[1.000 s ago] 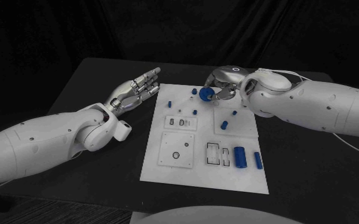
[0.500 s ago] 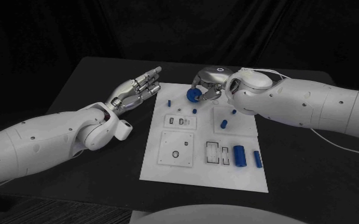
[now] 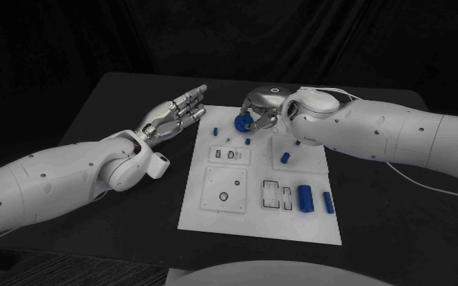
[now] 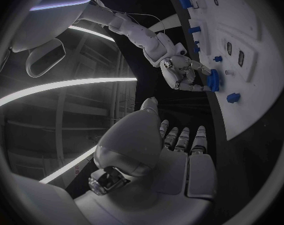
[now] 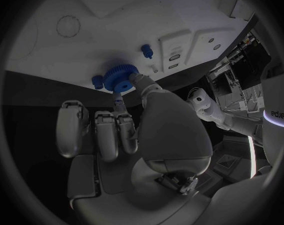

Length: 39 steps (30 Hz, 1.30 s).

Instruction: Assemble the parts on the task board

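In the head view my right hand (image 3: pixel 257 112) hovers over the far edge of the white task board (image 3: pixel 257 223) and pinches a blue gear (image 3: pixel 242 122) in its fingertips. The right wrist view shows that gear (image 5: pixel 121 77) held just above the board (image 5: pixel 117 30), beside a small blue piece (image 5: pixel 97 81) and a blue peg (image 5: pixel 145 50). My left hand (image 3: pixel 177 115) lies open and flat, fingers stretched out, just left of the board's far left corner, holding nothing. From the left wrist view, the left hand (image 4: pixel 173 150) points toward the right hand (image 4: pixel 182 72) and the gear (image 4: pixel 213 80).
Small blue parts stand on the board: one near the far left (image 3: pixel 216 130), one in the middle (image 3: pixel 248 142), two at right (image 3: pixel 284 158). A large blue cylinder (image 3: pixel 306 198) and a thinner one (image 3: pixel 327 202) lie at the near right. Black table (image 3: pixel 114 100) surrounds the board.
My right hand has carried the blue gear leftward along the board's far edge. The left hand has stayed still.
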Tool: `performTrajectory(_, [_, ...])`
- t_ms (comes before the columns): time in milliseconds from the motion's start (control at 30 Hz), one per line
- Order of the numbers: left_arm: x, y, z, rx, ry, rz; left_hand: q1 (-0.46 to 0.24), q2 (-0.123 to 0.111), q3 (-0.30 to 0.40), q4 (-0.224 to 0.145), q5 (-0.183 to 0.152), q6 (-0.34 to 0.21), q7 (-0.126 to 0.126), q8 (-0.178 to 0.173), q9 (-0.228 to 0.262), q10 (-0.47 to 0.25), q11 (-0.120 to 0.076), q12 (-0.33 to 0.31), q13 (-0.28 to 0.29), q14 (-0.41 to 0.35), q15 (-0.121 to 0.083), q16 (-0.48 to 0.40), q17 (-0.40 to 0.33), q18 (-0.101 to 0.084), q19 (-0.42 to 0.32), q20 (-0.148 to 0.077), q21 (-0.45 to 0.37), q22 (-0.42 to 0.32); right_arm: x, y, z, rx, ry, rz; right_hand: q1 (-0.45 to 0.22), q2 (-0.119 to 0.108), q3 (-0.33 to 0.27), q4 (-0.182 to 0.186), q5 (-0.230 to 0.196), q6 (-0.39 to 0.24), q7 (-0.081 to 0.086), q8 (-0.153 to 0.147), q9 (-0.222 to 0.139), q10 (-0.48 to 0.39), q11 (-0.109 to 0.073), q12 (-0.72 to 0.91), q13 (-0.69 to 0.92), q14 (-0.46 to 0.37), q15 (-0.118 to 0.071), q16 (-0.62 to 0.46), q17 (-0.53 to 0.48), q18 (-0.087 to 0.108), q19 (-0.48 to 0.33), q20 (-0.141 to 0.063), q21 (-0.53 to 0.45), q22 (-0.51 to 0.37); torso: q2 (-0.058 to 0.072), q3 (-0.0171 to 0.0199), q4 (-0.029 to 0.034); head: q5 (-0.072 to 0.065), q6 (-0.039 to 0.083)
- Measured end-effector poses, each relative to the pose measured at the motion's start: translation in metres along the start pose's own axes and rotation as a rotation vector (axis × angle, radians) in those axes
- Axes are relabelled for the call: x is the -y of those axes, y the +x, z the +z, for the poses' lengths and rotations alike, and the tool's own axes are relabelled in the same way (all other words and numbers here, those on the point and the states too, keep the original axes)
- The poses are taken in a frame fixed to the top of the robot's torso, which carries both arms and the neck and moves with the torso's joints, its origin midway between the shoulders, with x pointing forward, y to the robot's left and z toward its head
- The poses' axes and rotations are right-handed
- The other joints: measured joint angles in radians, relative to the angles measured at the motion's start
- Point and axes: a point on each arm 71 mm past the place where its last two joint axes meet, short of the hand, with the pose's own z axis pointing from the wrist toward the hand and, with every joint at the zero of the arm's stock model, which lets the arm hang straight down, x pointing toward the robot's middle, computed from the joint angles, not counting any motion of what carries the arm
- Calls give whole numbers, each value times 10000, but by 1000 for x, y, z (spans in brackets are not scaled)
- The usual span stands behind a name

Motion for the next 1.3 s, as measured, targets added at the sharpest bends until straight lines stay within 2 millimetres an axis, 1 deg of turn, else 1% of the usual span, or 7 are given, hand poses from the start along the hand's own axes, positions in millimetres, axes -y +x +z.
performTrajectory(100, [0,0,0,-12,4,-7,0,0,0,0,0,0,0,0,0,0,0,0,1,0,0,0,1,-1,0,0,0,0,0,1,1,-70,21,-2,-33,40,118,-13,-29,-799,-3,8,30,4,-4,0,0,0,0,0,0,2,-73,-44,-79,0,-1,0,-4,-1,0])
performTrajectory(233, [0,0,0,-13,2,-8,0,0,0,0,0,0,0,0,0,0,0,0,1,0,0,0,1,0,0,0,0,0,1,3,1,-146,45,2,28,-16,202,-69,153,-1631,-287,-17,-367,5,-290,0,0,4,-184,0,0,0,-132,-143,-140,-1,-2,0,-8,31,-22])
performTrajectory(500, [0,0,0,-12,-2,-6,82,2,28,-29,61,0,0,0,0,0,0,0,3,37,36,0,-6,-1,-1,71,0,0,2,4,1,-236,83,7,78,-64,257,-124,328,-2178,-384,-18,-576,4,-363,0,-2,3,-254,0,0,2,-196,-241,-307,-1,-4,0,-8,49,-34])
performTrajectory(800, [0,-1,-1,14,-17,4,82,2,56,-56,109,0,0,0,0,0,-1,0,5,37,35,0,-8,-1,-1,71,0,1,6,3,-6,-7,47,59,40,50,333,-92,460,-1786,-334,132,-582,3,-362,0,-2,3,-254,0,0,2,-131,-361,-265,-2,-4,0,-8,74,-5])
performTrajectory(900, [0,-3,-3,54,-38,23,82,2,55,-56,117,0,0,0,0,0,-1,0,5,37,35,0,-7,0,-1,71,0,1,9,-1,-15,295,-34,124,-102,82,258,37,-77,-1543,-285,196,-572,4,-362,0,-3,3,-254,0,0,2,-51,-348,-145,-2,-4,0,-8,52,40])
performTrajectory(1100, [0,-6,-6,105,-66,44,82,2,55,-56,156,0,0,0,0,0,-1,0,1,37,35,0,-6,0,-1,71,0,1,29,-28,-48,966,151,68,-379,173,-40,335,-1833,-1368,-292,237,-585,3,-362,0,-4,3,-254,0,0,2,-16,-313,-138,-3,-5,0,-8,-14,111])
performTrajectory(1300, [-1,-7,-7,130,-99,48,82,2,55,-55,155,0,0,0,0,-1,-1,0,-3,36,35,0,-4,-1,-1,70,0,1,62,-40,-93,1146,969,84,-455,171,-258,468,-2556,-1354,-307,237,-607,3,-362,0,-4,3,-253,0,0,1,56,-313,-138,-3,-29,-4,-43,-110,128])
